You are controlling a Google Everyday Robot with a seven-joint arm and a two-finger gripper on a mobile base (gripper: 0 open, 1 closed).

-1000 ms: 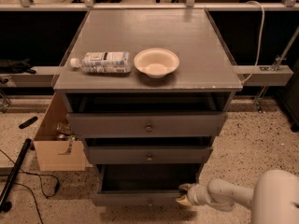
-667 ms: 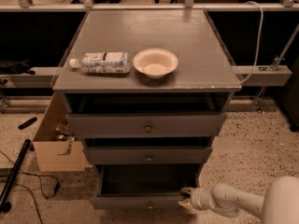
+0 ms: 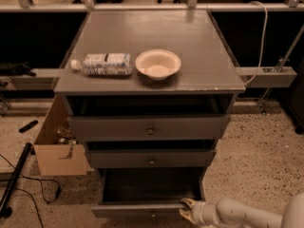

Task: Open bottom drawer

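Nearest to me, the robot's white arm [image 3: 237, 215] reached in low from the right. Its tan-tipped gripper [image 3: 186, 208] sat against the right end of the bottom drawer [image 3: 137, 209], the lowest grey wooden panel of the cabinet. Whether it was clamped on that panel's edge or only hooked behind it, I could not tell from where I stood.

Compared with a second earlier, the gripper had drawn towards me. The drawer front had come with it, so more of the dark inside showed behind the panel. I judged the drawer to be well out and the task close to done, if not done, with perhaps only a little more pull left.

Above it, the middle grey drawer [image 3: 151, 159] and the wider top grey drawer [image 3: 150, 127] each stood slightly out, unchanged. A brown cardboard box [image 3: 57, 158] stood on the floor to the left. Farther back, on the flat grey cabinet top [image 3: 190, 37], a clear plastic bottle [image 3: 104, 64] lay on its side just beside a pale round bowl [image 3: 158, 64].
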